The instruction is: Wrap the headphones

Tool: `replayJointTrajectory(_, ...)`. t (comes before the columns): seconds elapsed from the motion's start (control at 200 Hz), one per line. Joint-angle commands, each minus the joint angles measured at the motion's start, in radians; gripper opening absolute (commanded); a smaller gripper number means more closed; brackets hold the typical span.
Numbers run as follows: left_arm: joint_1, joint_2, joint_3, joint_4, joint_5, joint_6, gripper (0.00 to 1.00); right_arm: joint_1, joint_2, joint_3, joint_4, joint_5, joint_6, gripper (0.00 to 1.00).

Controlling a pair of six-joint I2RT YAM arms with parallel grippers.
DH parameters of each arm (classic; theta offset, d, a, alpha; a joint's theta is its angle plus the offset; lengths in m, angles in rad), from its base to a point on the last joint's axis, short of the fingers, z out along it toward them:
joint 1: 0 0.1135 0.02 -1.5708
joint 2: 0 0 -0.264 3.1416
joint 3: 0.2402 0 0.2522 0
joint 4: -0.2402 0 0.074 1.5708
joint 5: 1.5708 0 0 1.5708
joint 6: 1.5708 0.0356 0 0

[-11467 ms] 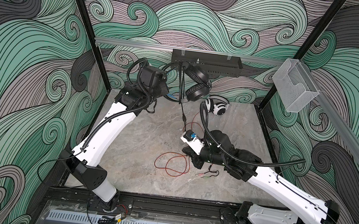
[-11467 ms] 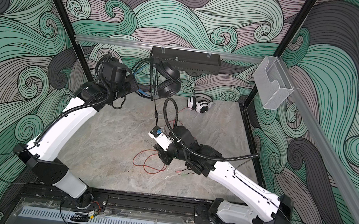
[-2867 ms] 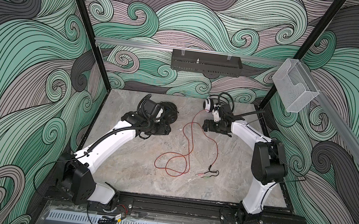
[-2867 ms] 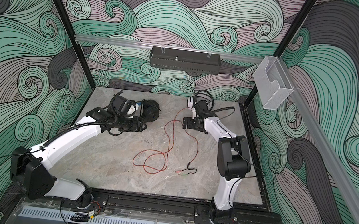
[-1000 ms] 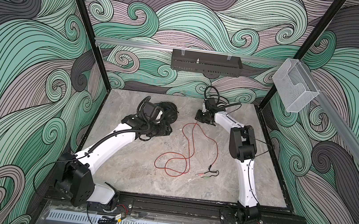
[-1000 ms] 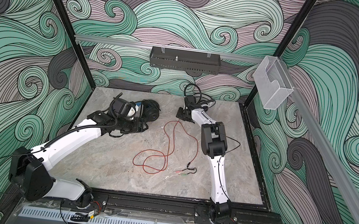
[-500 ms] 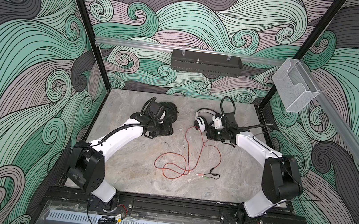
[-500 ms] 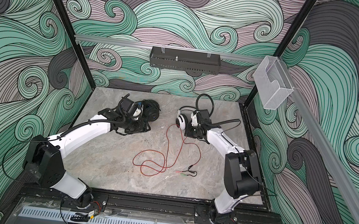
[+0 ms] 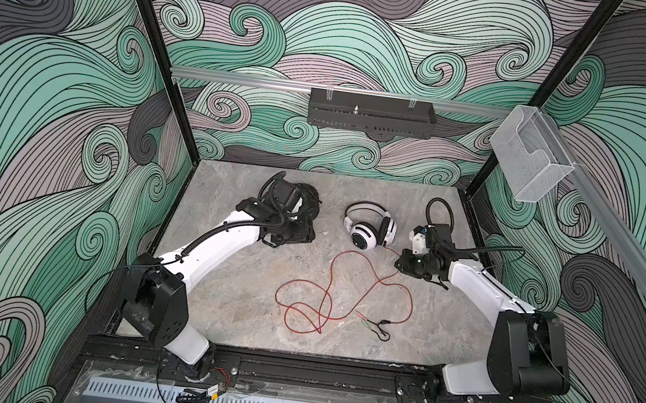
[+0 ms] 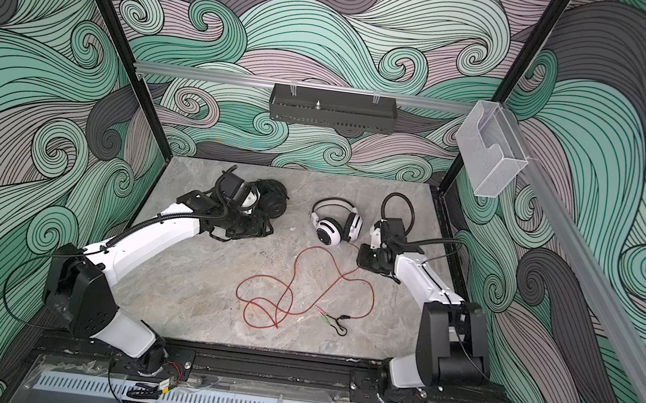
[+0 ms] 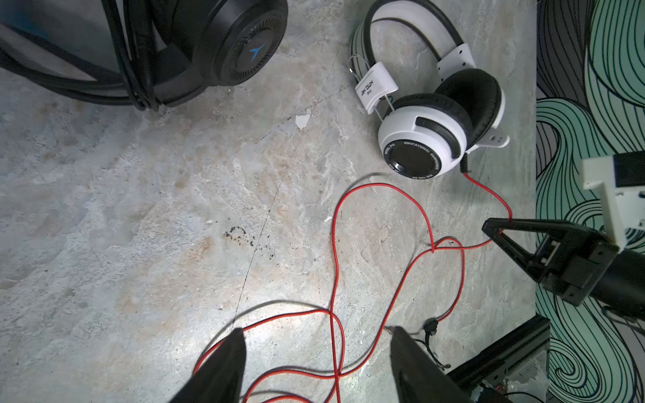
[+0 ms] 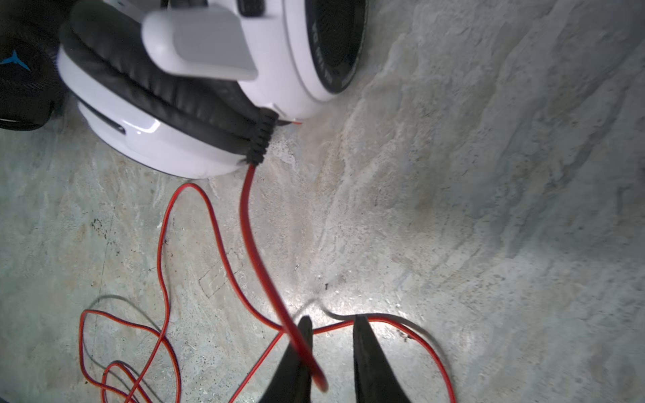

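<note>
The white-and-black headphones [image 9: 365,237] [image 11: 425,143] lie toward the back of the table, right of the middle. Their red cord [image 9: 343,293] [image 12: 251,244] sprawls in loose loops toward the front. My right gripper [image 9: 401,262] [image 12: 333,319] is just right of that headset, jaws slightly open, and the cord runs slack over one finger [image 12: 300,349]. The black headphones [image 9: 305,209] [image 11: 227,42] lie at the back left with their black cord looped round them. My left gripper [image 9: 302,235] [image 11: 317,331] hovers open beside them, above the red cord and holding nothing.
A black rack [image 9: 369,118] hangs on the back wall rail. A silver-grey mesh bin [image 9: 527,160] is fixed to the right rail. The cord's plugs [image 9: 371,323] lie near the front. Black frame posts stand at the table's back corners.
The right gripper brought the white headset forward from the back wall, set it down, then drew off to the right as its jaws parted. The left arm came down and its jaws opened.
</note>
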Motion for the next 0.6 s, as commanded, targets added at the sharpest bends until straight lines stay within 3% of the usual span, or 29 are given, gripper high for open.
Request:
replayJointTrajectory(0.0,-0.013,0.055,0.096,-0.074,-0.035,0.038,0.69,0.002,-0.002,0.109,-0.037,0.062,-0.055,0.41)
replayJointTrajectory(0.06,-0.017,0.099,0.153,-0.11,-0.037,0.038,0.7,0.002,0.013,0.159,-0.064,0.09,-0.063,0.56)
replayJointTrajectory(0.185,-0.025,0.142,0.225,-0.137,-0.034,0.036,0.72,0.003,0.05,0.258,-0.114,0.122,-0.063,0.73)
replayJointTrajectory(0.265,-0.029,0.145,0.234,-0.135,-0.029,0.031,0.72,0.003,0.087,0.317,-0.119,0.137,-0.036,0.99)
replayJointTrajectory(0.41,-0.038,0.143,0.222,-0.114,-0.004,0.028,0.72,0.008,0.227,0.471,-0.102,0.132,0.047,1.0)
replayJointTrajectory(0.595,-0.041,0.113,0.192,-0.068,0.002,0.021,0.72,0.014,0.489,0.732,-0.178,0.157,0.059,1.0)
